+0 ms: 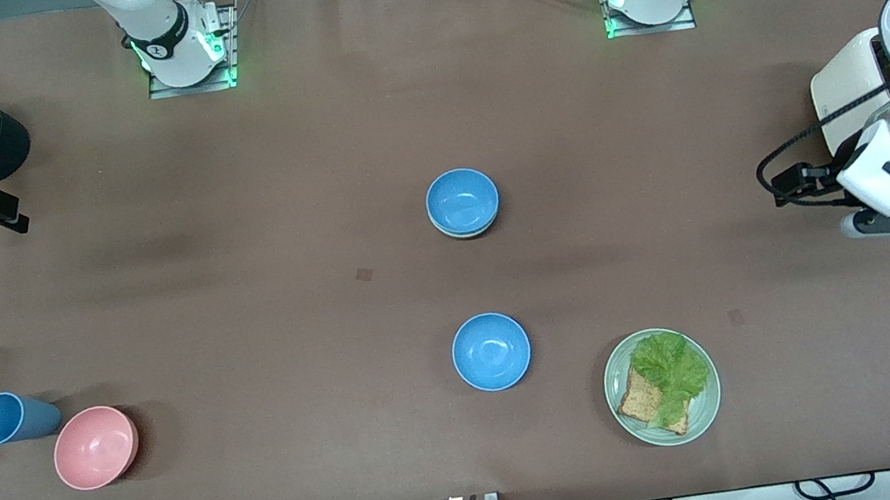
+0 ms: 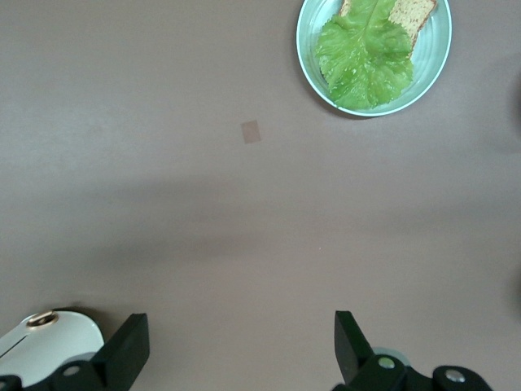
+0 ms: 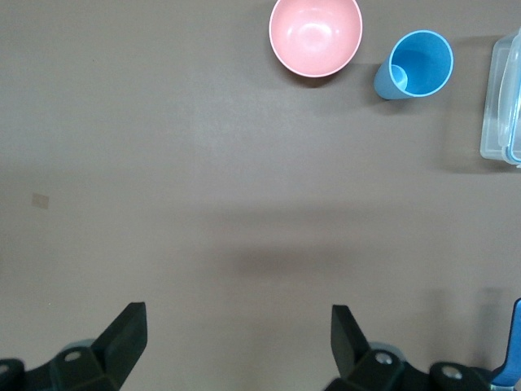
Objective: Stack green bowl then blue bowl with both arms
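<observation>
A high front camera looks steeply down across the brown table point(image 1: 234, 255) toward both robot bases, taking in its whole length. The left wrist camera faces straight down over the left arm's end of the table, closer in, sharing with the front view the plate of lettuce and toast point(image 2: 374, 57) point(image 1: 662, 386). The right wrist camera looks down likewise over the right arm's end, sharing the pink bowl point(image 3: 316, 36) point(image 1: 95, 446) and blue tumbler point(image 3: 415, 65) point(image 1: 13, 417).
</observation>
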Controlling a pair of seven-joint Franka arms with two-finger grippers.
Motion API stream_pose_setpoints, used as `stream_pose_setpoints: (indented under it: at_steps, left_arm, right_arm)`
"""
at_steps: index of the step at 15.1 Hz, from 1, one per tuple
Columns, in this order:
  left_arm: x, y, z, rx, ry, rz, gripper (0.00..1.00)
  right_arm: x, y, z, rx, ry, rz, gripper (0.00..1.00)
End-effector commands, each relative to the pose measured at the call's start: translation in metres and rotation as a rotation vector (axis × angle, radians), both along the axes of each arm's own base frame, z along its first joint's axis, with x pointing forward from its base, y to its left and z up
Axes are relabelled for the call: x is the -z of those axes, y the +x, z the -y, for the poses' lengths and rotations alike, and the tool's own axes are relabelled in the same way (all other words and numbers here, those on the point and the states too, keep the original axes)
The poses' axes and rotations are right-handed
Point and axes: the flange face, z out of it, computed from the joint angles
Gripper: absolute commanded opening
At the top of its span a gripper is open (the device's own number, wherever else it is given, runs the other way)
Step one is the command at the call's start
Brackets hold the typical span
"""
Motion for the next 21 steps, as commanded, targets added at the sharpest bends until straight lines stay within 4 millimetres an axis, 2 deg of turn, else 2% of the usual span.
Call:
stream_pose_setpoints:
  at_steps: [1, 2, 3, 6, 15, 19, 21]
  left_arm:
    - [-0.020, -0.022, -0.012, -0.035, -0.066, 0.012, 1.00]
    - [-0.020, -0.025, -0.029, -0.064, -0.075, 0.009, 1.00]
    - [-0.016, -0.030, -0.033, -0.070, -0.078, 0.000, 1.00]
    - [-0.031, -0.038, -0.027, -0.045, -0.070, 0.012, 1.00]
    - [-0.030, -0.041, -0.019, -0.020, -0.064, -0.025, 1.00]
    - [-0.029, -0.043, -0.008, 0.023, -0.038, -0.044, 1.00]
    - [-0.028, -0.042, -0.010, 0.024, -0.039, -0.045, 1.00]
  right_arm:
    - [-0.005, -0.007, -0.002, 0.005, -0.013, -0.002, 1.00]
    - [-0.005, -0.007, -0.001, 0.007, -0.008, -0.004, 1.00]
    - [-0.005, -0.007, -0.002, 0.006, -0.008, -0.004, 1.00]
    - [-0.005, -0.007, -0.001, 0.007, -0.009, -0.004, 1.00]
    - [-0.002, -0.010, -0.006, 0.001, -0.005, -0.031, 1.00]
    - [-0.002, -0.009, -0.006, 0.002, -0.003, -0.031, 1.00]
    - [-0.001, -0.009, -0.006, 0.001, -0.005, -0.030, 1.00]
